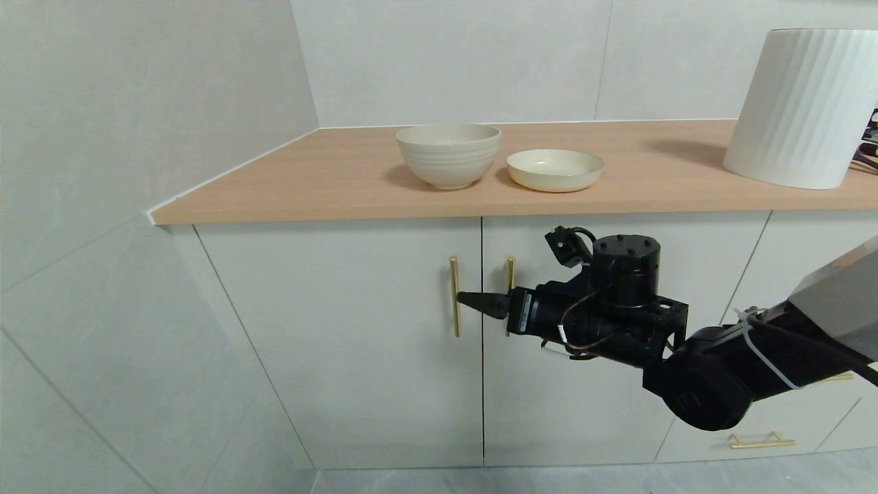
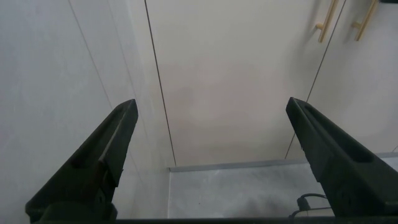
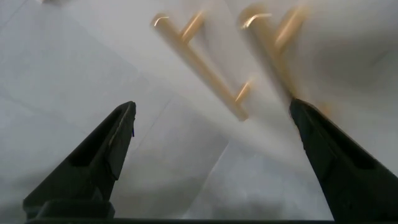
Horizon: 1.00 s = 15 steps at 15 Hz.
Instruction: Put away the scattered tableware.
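Right hand (image 1: 480, 303) low before the cabinet doors (image 1: 343, 343), fingers spread wide, gripping nothing, tips just beside the gold door handles (image 1: 454, 296). Left hand (image 2: 211, 109) likewise spread wide, empty. Bowl (image 1: 448, 154) and shallow dish (image 1: 555, 169) sit side by side on the surface (image 1: 309, 185) above the right hand, apart from it.

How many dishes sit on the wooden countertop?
2: a deep bowl on the left, a shallow dish beside it on its right. The ribbed white container might hide others.
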Tool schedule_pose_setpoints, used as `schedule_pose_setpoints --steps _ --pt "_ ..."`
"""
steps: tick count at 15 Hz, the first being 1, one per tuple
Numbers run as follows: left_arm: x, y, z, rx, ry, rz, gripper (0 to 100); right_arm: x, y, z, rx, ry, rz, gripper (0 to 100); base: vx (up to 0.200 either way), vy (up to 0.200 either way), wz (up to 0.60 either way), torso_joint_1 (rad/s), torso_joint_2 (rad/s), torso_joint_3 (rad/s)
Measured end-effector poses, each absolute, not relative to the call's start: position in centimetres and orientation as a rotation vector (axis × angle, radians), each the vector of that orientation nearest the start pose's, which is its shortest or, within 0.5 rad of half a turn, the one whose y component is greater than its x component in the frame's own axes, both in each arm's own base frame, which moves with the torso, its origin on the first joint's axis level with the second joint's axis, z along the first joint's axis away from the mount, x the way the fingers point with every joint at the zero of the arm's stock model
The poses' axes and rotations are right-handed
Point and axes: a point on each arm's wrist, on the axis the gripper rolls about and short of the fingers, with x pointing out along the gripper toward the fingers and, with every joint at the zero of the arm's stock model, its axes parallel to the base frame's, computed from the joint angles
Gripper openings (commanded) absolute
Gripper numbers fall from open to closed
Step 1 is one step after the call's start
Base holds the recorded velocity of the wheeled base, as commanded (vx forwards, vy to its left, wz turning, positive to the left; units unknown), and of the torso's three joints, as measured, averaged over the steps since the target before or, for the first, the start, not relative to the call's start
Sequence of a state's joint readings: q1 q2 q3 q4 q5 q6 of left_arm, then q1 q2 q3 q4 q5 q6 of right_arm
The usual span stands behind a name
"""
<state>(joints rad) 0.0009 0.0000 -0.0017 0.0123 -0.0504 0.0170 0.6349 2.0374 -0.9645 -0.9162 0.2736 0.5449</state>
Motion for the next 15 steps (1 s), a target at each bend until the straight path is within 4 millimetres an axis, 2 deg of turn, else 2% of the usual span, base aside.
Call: schedule_pose_setpoints --steps 5,10,12,15 --pt "-2.3 -0.1 7.5 0.017 0.01 -0.051 100 29.7 23.5 13.7 0.465 0.402 0.847 100 0.0 0.0 0.0 0.0 0.0 0.0" --pt "-2.3 -0.1 7.5 0.017 0.01 -0.051 100 29.7 20.7 15.4 0.396 0.342 0.81 100 0.0 0.0 0.0 0.0 0.0 0.0" --pt "-2.3 -0.1 7.5 0.017 0.01 -0.051 100 30.3 20.2 15.1 0.381 0.338 0.784 100 0.0 0.0 0.0 0.0 0.0 0.0" --pt "-2.3 -0.1 7.5 0.017 0.01 -0.051 100 31.2 20.6 13.7 0.376 0.354 0.771 100 0.0 0.0 0.0 0.0 0.0 0.0"
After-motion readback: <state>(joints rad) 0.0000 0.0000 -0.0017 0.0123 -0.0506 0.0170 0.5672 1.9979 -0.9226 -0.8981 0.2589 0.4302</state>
